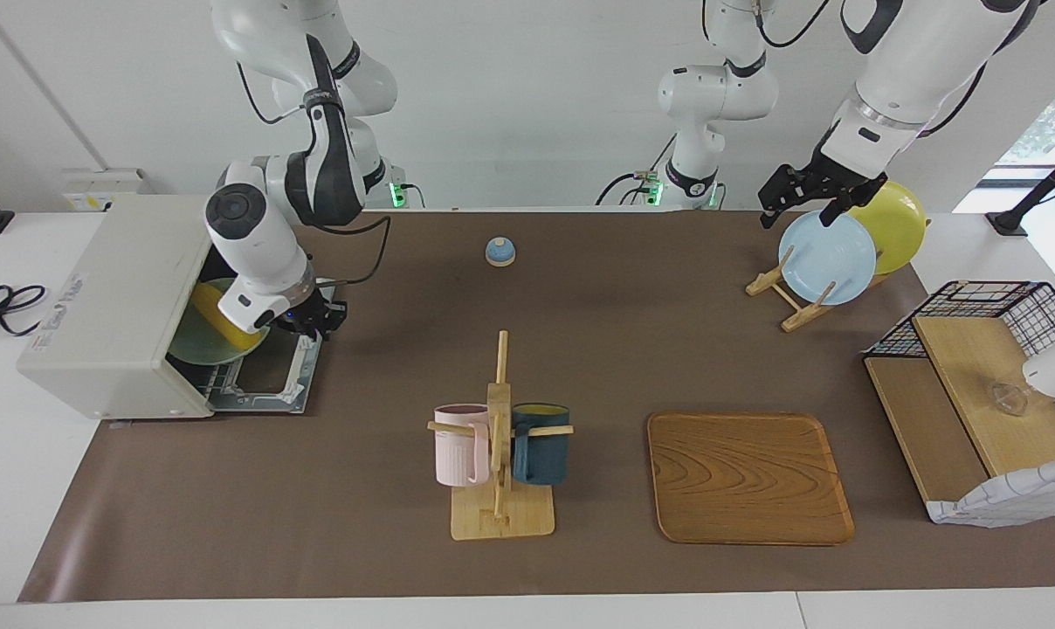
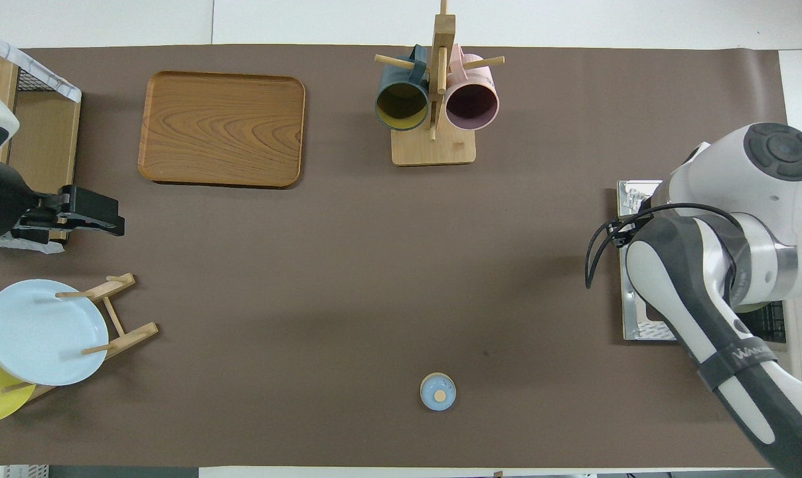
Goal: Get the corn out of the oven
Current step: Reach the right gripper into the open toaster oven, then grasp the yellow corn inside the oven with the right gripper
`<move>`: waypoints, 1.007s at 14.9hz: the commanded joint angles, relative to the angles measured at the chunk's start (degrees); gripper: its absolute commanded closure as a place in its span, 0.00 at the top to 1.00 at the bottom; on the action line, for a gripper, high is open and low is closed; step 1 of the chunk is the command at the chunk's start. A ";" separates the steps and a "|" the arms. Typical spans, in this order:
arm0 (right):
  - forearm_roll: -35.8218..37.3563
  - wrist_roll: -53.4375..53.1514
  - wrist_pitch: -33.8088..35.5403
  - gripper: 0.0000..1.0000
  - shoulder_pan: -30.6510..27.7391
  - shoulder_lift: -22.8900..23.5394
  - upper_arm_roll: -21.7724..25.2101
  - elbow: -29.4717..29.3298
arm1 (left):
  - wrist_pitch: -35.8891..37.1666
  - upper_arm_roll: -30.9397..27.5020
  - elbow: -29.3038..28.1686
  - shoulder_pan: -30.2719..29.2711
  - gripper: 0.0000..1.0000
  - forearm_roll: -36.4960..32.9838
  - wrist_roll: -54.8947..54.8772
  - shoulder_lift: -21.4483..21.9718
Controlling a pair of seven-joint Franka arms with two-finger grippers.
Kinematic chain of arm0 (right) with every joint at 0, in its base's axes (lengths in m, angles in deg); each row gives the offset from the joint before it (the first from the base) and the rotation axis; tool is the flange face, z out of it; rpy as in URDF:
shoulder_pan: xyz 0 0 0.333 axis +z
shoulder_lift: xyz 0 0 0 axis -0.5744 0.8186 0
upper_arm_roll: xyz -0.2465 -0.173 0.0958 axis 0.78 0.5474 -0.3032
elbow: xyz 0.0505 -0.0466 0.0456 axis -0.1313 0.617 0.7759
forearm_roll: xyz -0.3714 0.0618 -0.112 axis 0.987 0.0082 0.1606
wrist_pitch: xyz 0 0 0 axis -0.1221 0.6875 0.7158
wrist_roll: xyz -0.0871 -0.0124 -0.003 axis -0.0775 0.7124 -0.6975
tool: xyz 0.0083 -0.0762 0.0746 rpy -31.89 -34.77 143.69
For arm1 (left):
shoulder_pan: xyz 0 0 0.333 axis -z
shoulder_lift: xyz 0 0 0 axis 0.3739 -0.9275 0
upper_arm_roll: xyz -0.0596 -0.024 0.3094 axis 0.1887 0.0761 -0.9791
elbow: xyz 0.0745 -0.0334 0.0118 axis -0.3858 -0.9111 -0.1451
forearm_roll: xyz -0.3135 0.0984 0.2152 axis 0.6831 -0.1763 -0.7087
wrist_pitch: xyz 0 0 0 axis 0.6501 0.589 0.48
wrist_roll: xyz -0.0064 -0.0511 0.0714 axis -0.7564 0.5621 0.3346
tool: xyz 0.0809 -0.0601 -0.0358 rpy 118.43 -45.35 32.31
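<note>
The off-white oven (image 1: pixel 108 306) stands at the right arm's end of the table, its door (image 1: pixel 274 376) folded down flat. Inside, the yellow corn (image 1: pixel 213 310) lies on a green plate (image 1: pixel 196 349), partly hidden by my right wrist. My right gripper (image 1: pixel 311 321) hangs at the oven's mouth, just above the door and beside the corn. In the overhead view my right arm covers the gripper and the corn, and only the door (image 2: pixel 640 318) shows. My left gripper (image 1: pixel 803 205) waits open and empty in the air near the plate rack; it also shows in the overhead view (image 2: pixel 92 216).
A mug tree (image 1: pixel 498 437) with a pink and a dark blue mug stands mid-table. A wooden tray (image 1: pixel 748 479) lies beside it. The rack holds a light blue plate (image 1: pixel 827 258) and a yellow plate (image 1: pixel 899 223). A small blue knob (image 1: pixel 499 252) and a wire shelf (image 1: pixel 982 384) are also here.
</note>
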 commanded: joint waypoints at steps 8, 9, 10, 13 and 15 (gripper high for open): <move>2.75 6.54 1.15 0.45 -6.14 -2.29 0.13 3.53 | -1.01 0.29 -1.18 -0.06 1.00 -1.06 0.15 0.71; 2.75 6.62 0.28 0.43 -6.05 -2.55 0.13 3.97 | -1.01 0.29 -1.18 -0.06 1.00 -1.06 0.15 0.71; 2.83 6.89 -1.56 0.41 -6.05 -2.64 0.13 5.02 | -1.01 0.29 -1.18 -0.06 1.00 -1.06 0.15 0.71; 3.19 9.44 -5.35 0.36 -6.31 -3.70 0.22 8.27 | -1.01 0.29 -1.18 0.02 1.00 -1.06 0.15 0.71; 3.19 9.35 -6.32 0.33 -6.23 -3.79 0.22 8.72 | -1.01 0.37 -1.18 0.02 1.00 -1.06 0.15 0.71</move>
